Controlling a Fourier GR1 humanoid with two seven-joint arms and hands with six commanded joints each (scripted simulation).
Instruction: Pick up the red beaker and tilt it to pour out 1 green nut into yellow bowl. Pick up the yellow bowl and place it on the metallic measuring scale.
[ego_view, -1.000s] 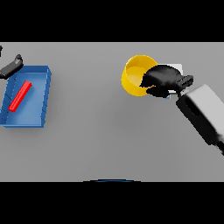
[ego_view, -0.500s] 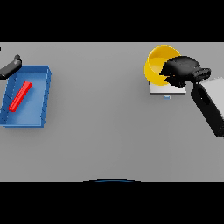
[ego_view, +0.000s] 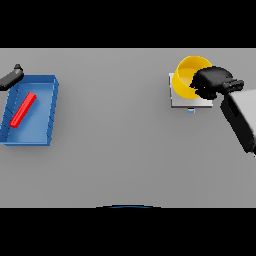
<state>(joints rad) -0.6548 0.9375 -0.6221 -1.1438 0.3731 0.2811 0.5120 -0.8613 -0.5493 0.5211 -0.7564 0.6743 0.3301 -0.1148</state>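
Bowl (ego_view: 186, 75) in right hand (ego_view: 212, 82)

We see only a grey table (ego_view: 115, 150), its flat, matte surface filling our whole view. Soft, even light falls across it, throwing faint shadows. We can make out no walls, floor or windows.

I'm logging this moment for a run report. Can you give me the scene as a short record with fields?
yellow bowl: over the scale, held at its right rim
right hand: fingers curled on the bowl's rim
metallic measuring scale: far right of the grey table, partly under the bowl
left hand: at the left edge, beside the tray, idle
blue tray: on the left, holds a red object lying flat
green nut: not visible
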